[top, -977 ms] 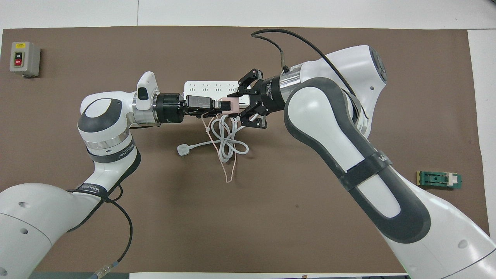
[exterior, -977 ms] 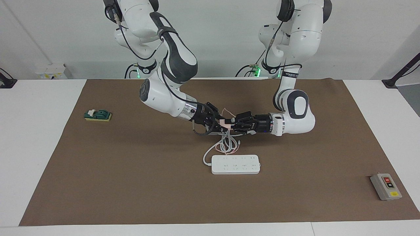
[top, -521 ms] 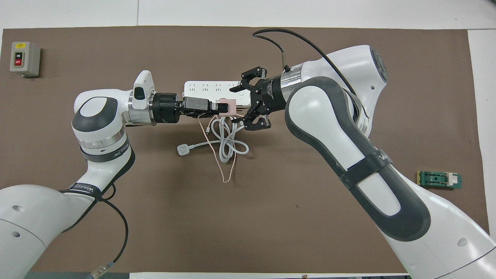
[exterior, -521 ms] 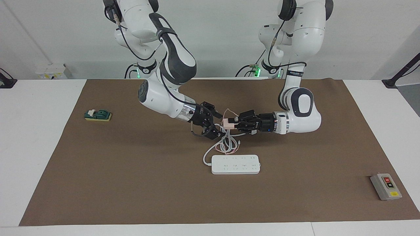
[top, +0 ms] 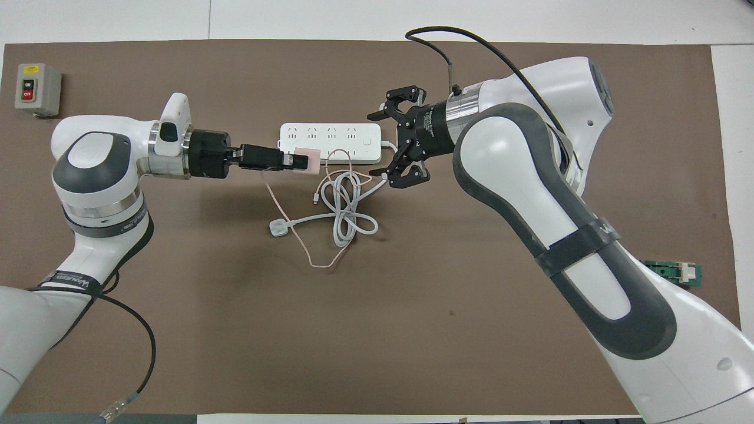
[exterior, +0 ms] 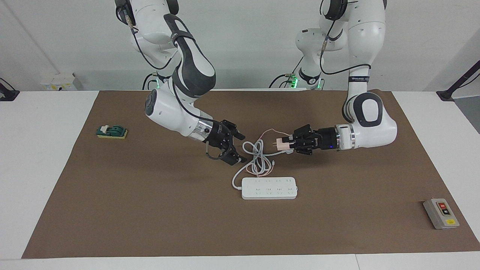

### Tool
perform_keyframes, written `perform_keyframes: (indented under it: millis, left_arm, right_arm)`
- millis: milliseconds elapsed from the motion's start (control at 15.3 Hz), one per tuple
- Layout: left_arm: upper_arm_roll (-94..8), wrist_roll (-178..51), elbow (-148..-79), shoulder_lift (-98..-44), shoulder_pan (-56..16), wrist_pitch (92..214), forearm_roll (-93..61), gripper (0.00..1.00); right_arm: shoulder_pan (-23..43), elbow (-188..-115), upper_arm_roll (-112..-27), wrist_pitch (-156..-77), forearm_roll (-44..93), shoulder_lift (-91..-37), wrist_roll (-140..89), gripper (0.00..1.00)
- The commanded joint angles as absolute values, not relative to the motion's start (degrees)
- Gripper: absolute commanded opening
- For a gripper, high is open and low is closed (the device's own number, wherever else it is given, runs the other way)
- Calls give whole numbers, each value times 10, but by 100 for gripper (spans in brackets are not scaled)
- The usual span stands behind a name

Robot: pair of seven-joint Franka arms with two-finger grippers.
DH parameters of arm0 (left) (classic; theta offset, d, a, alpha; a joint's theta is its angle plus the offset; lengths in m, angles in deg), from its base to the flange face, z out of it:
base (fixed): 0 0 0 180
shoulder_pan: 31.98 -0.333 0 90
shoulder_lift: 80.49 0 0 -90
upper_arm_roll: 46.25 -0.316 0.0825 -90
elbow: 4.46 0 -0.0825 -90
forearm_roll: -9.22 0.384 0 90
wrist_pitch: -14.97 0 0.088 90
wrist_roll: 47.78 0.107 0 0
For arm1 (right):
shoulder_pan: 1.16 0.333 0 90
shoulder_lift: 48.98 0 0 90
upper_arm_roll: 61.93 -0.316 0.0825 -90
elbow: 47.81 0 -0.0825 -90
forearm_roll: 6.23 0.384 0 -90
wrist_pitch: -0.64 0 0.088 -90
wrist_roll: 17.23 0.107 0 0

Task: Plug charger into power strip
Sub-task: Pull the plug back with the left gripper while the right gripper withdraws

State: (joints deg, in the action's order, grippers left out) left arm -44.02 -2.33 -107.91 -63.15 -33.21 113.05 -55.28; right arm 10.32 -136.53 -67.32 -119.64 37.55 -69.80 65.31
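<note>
The left hand [exterior: 285,144] held the charger [exterior: 282,144] tight, up in the air near the middle of the facing picture, with its two metal prongs sticking out sideways. A moment before, both hands were close together at the charger. Now the right hand [exterior: 231,146] had let go, opened wide and pulled back toward the left of that picture, empty. So the charger had passed over to the left hand alone. Its thin pink cable [top: 294,235] hung down to the table and mixed with the white cord [top: 347,218] lying there. The power strip [exterior: 269,188] lay flat, lower in the picture, just below the cords. I think the next job was to carry the charger away from the power strip.
</note>
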Motion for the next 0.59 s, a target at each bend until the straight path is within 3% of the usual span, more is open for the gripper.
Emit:
perform_keyframes:
  millis: [0,261,521]
  left_arm:
    - [-436,19,-1068,-655,-372,1136,-452,6]
    - [-436,117,-1059,-677,-420,1128,-365,6]
    - [-433,134,-1040,-673,-397,1182,-255,6]
  right_arm:
    - [60,-1371,-676,-1141,340,-659,593,100]
    - [11,-1374,-676,-1026,273,-618,437,100]
    - [-12,-1378,-676,-943,145,-568,232,100]
